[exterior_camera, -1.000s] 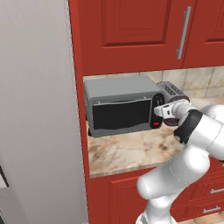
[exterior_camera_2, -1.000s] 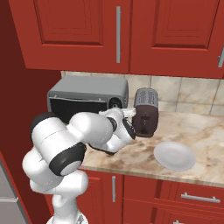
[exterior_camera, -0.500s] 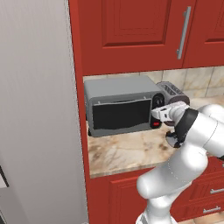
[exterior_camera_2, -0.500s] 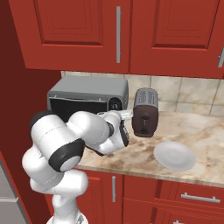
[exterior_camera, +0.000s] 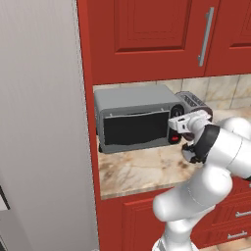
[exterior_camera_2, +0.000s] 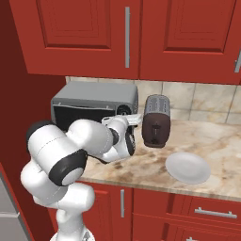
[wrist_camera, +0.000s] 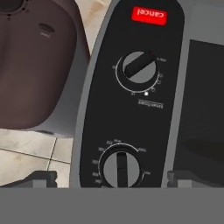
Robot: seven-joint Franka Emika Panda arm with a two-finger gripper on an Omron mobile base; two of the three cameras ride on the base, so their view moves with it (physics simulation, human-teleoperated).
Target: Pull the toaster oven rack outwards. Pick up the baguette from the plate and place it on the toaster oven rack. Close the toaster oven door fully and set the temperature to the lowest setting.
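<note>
Gripper (wrist_camera: 112,180) wide open and empty, right up at the oven's (exterior_camera: 135,108) knob panel (wrist_camera: 131,94).

The oven sits at the counter's (exterior_camera: 142,171) left end, tight against the tall red side wall, its door (exterior_camera: 136,128) shut. The toaster (exterior_camera_2: 156,120) stands just beside it on the right; the plate (exterior_camera_2: 188,167) lies bare, further right near the counter's front edge. Red cabinets hang overhead.

The toaster oven (exterior_camera: 135,117), a grey metal box, is sitting at the centre of the left base view and at centre left in the right base view (exterior_camera_2: 94,101). The toaster oven door (exterior_camera: 136,129), dark glass in a thin grey frame, is standing shut. In the hand view, two black knobs (wrist_camera: 138,66) and a red button (wrist_camera: 150,15) are lying upside down on the dark panel.
</note>
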